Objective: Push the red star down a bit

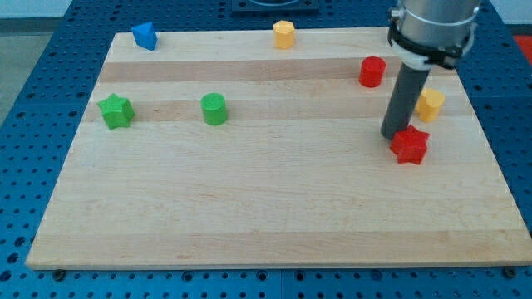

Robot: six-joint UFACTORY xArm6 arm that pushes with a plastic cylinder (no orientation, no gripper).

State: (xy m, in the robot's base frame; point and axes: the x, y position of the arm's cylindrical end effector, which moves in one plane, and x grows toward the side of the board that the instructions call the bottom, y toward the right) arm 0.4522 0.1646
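A wooden board (274, 208) lies on a blue perforated table (50, 50). On the right side, my tip (393, 135) touches the upper left edge of the red star (410, 145), which sits right of centre, midway between far and near edges. The arm ends in a plain rod, so there are no fingers to spread or pinch. Just beyond the star lies a yellow block (430, 105), partly hidden. Farther back stands a red cylinder (371, 71). At the far edge sit a yellow cylinder (284, 34) and a blue block (145, 36). On the left are a green star (115, 110) and a green cylinder (214, 109).
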